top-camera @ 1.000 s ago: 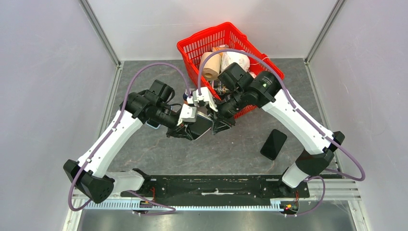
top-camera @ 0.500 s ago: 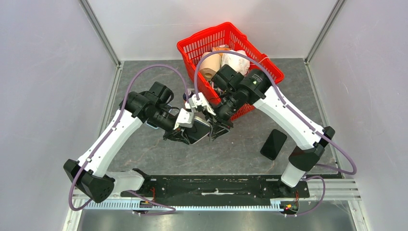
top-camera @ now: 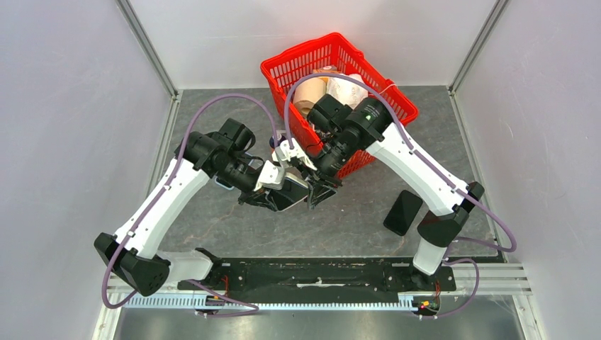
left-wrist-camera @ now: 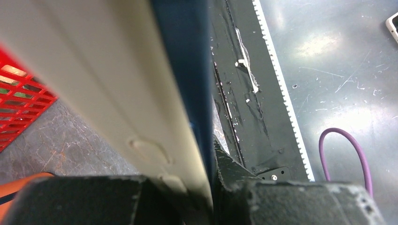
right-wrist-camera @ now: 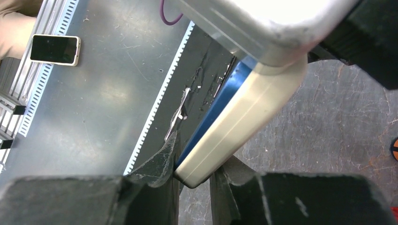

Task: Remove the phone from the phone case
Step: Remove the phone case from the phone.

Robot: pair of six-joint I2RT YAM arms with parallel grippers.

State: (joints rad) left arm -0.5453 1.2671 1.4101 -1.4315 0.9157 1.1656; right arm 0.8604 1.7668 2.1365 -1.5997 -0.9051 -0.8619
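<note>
The left fingers (left-wrist-camera: 84,201) stay clenched on the cased phone (top-camera: 292,193) above the middle of the desk (top-camera: 340,228), while the right fingers (right-wrist-camera: 234,187) have eased at its corner, grip now unclear, so the case is still on.

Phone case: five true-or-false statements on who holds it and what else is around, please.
1. The left gripper is clamped on the phone case. True.
2. The phone is out of its case. False: the phone's blue edge sits inside the cream case.
3. A dark phone lies flat on the table. True.
4. The red basket is empty. False: the basket holds rolls and other items.
5. The right gripper is far from the case. False: the right gripper has the case's corner between its fingers.
</note>
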